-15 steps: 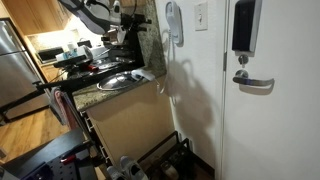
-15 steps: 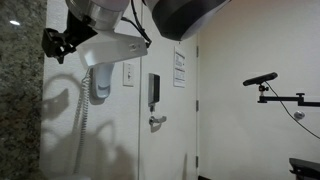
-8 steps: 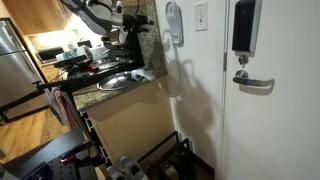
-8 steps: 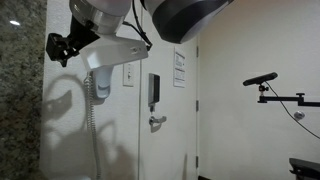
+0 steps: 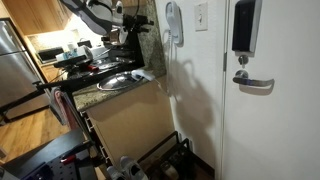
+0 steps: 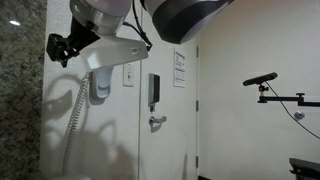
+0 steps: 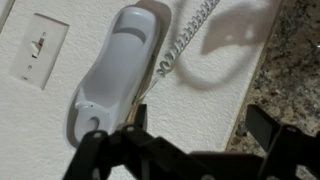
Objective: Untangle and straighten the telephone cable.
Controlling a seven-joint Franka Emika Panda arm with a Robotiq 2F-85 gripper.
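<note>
In wrist view, gripper [image 7: 178,140] was seen at bottom edge, jaws spread wide, nothing held. Coiled telephone cable [image 7: 188,33] was seen upper right, joined to wall cradle centre-left.

The telephone cable [image 7: 185,38] is a thin, whitish-grey, tightly coiled cord against a white wall. In the wrist view it joins the side of the white wall cradle and runs away toward 1 o'clock, out of frame. In an exterior view the cable [image 6: 76,125] hangs from the wall cradle's left side, bowing gently toward 7 o'clock down to the frame's bottom edge.
</note>
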